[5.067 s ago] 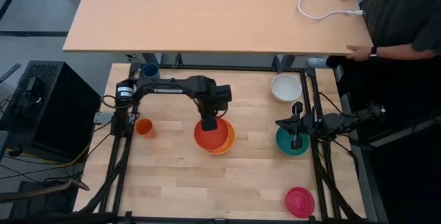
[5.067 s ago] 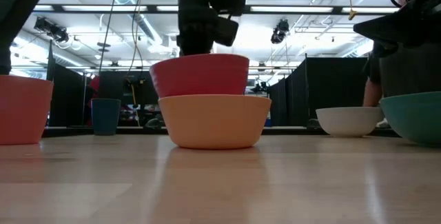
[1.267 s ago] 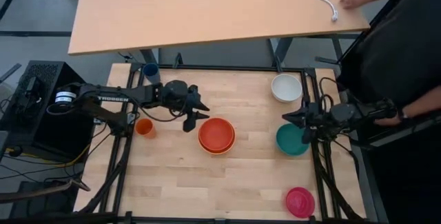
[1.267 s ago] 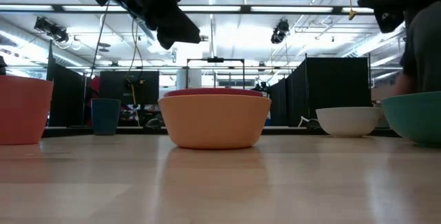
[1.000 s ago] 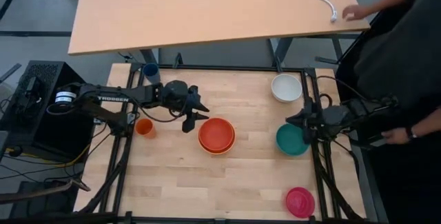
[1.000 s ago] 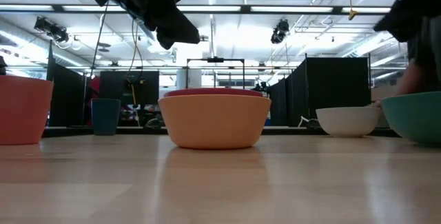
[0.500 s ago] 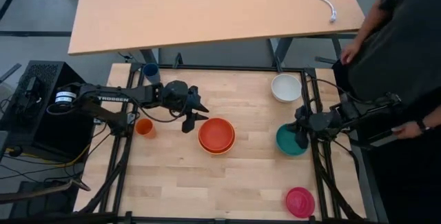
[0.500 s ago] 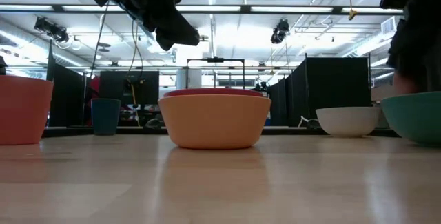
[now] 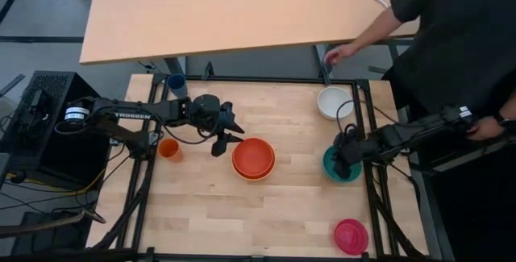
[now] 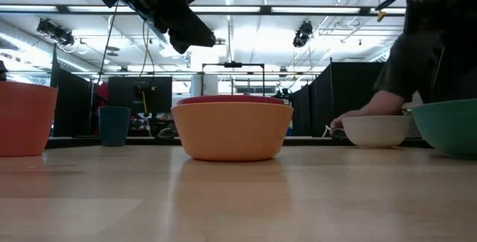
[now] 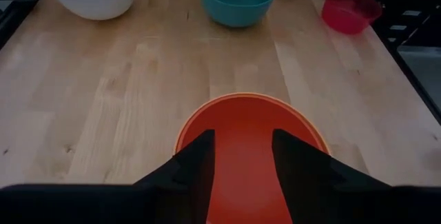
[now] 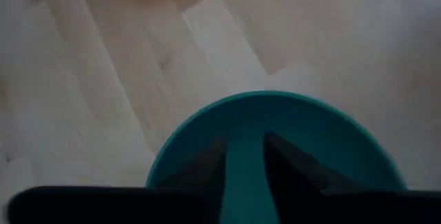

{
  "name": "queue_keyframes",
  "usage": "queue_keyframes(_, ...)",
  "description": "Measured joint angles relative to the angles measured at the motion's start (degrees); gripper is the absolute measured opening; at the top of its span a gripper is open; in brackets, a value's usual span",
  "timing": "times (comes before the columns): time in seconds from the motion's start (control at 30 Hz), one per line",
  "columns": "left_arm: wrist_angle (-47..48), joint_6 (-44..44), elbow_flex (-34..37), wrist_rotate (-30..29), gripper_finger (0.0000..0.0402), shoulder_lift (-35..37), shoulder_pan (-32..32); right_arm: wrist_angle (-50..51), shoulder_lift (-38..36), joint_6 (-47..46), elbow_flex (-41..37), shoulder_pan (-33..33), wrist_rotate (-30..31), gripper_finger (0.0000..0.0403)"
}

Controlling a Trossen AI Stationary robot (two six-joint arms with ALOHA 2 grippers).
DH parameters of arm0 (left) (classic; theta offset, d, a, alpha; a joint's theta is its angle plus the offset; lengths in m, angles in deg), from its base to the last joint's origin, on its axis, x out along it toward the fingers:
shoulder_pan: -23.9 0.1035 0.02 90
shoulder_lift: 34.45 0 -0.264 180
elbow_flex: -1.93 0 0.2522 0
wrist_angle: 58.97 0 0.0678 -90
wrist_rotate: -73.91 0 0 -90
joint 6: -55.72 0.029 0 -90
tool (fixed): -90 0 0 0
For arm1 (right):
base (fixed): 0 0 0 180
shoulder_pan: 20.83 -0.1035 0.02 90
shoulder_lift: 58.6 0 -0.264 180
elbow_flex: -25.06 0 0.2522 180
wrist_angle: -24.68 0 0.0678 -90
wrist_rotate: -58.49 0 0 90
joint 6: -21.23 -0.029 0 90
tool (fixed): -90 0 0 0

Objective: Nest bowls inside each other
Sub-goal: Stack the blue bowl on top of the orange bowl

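A red-orange bowl [image 9: 252,156] sits nested in a yellow-orange bowl [image 10: 232,132] at the table's middle. My left gripper [image 9: 226,139] hangs open in the air just left of them, its fingers [image 11: 198,156] framing the red-orange bowl [image 11: 244,131]. At the right, my right gripper [image 9: 345,162] points steeply down over the hollow of the teal bowl [image 12: 275,117], open, with teal showing between its fingers. A white bowl [image 9: 334,102] rests at the far right, a magenta-pink bowl [image 9: 351,236] at the near right corner.
A small orange cup [image 9: 168,148] and a dark blue cup [image 9: 175,82] stand on the left side. A person at the right reaches a hand [image 9: 334,55] to the far edge near the white bowl and has the other beside my right arm's rear. Bare wood lies near the front.
My right gripper has come down over the teal bowl, tipping its fingers steeply down. The person's arm has swung across toward the far edge by the white bowl. The red-orange bowl has gone down into the yellow-orange bowl; the other bowls have not moved.
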Motion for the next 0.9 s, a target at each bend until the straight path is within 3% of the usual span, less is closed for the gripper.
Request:
queue_keyframes(0.23, 0.03, 0.04, 0.00, 0.00, 0.0132, 0.00, 0.00, -7.73, 6.56, 0.38, -0.01, 0.00, -3.85, 0.0204)
queue_keyframes(0.9, 0.29, 0.02, 0.00, 0.94, 0.0132, 0.00, 0.00, -10.63, 17.33, 0.39, 0.00, 0.00, -7.86, 0.0191)
